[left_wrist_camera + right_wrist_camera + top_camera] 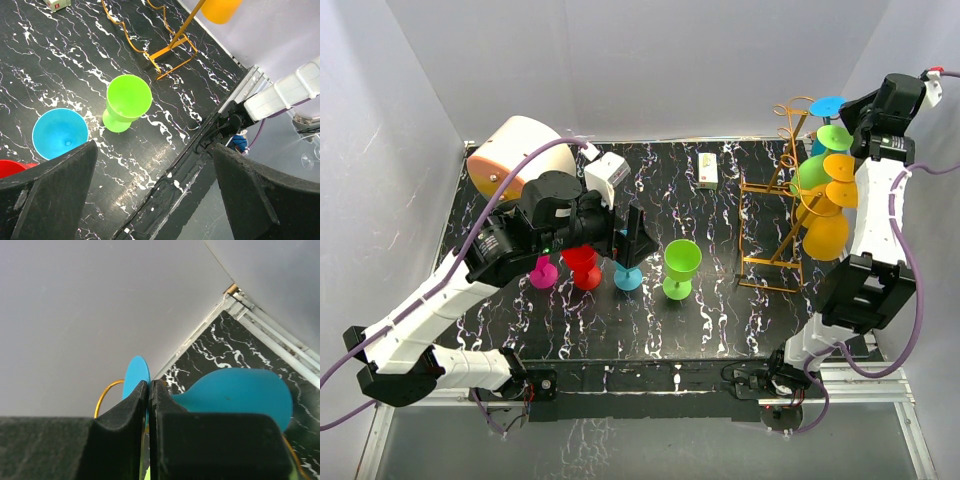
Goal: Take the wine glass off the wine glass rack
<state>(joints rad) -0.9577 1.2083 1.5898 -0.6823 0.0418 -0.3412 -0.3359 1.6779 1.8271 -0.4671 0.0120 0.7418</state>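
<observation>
The wine glass rack [762, 218], a thin orange-gold wire frame, stands at the right of the black marbled table [720, 320]. A blue wine glass [827, 106] hangs on it upside down, with a green glass [810, 173] and orange glasses [827, 235] below. My right gripper [852, 122] is high at the rack's top. In the right wrist view it [150, 390] is shut on the blue glass [240, 395] at the stem, beside its base disc [135, 377]. My left gripper [638, 240] is open and empty over the table [155, 170].
Green [681, 262], blue [628, 276], red [583, 266] and magenta [542, 273] glasses stand in a row mid-table. A cream-and-orange drum [515, 155] and a small white box [708, 170] sit at the back. Grey walls close in.
</observation>
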